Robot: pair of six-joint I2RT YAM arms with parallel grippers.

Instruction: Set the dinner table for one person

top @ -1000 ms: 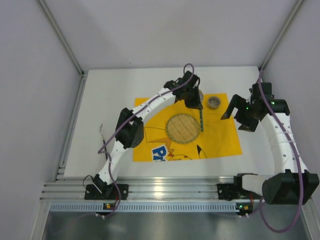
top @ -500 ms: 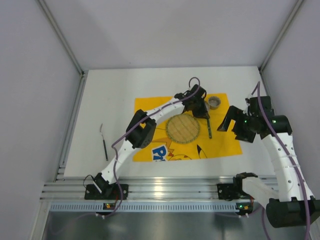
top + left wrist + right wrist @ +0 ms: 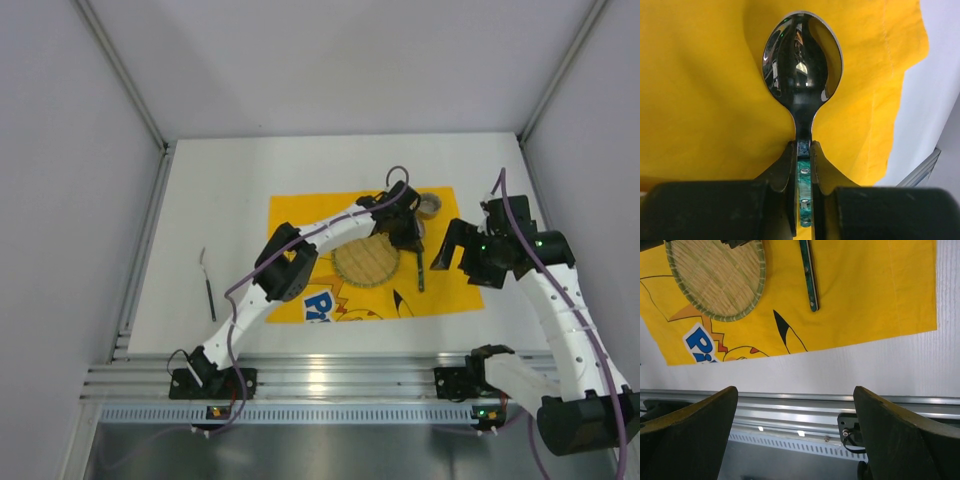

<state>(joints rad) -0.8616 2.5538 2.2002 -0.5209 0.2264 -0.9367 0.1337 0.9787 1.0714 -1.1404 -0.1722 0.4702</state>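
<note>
My left gripper [image 3: 410, 238] is shut on a spoon [image 3: 418, 268] and holds it just right of a round woven plate [image 3: 366, 258] on the yellow printed cloth [image 3: 300, 215]. In the left wrist view the jaws [image 3: 802, 145] pinch the green handle [image 3: 804, 175], and the shiny bowl [image 3: 802, 55] sticks out over the cloth. I cannot tell whether the spoon touches the cloth. My right gripper [image 3: 455, 252] is open and empty above the cloth's right part. Its view [image 3: 796, 430] shows the plate [image 3: 715, 275] and the green handle [image 3: 809, 275]. The white dinner table [image 3: 230, 200] lies under everything.
A small round cup [image 3: 430, 204] stands on the cloth's far right corner, behind the left gripper. A fork [image 3: 207, 285] lies on the bare table left of the cloth. An aluminium rail [image 3: 320, 380] runs along the near edge. Walls close in the sides and back.
My left gripper has carried the spoon rightward and nearer, from behind the plate to its right side. My right gripper has shifted left and nearer, still open.
</note>
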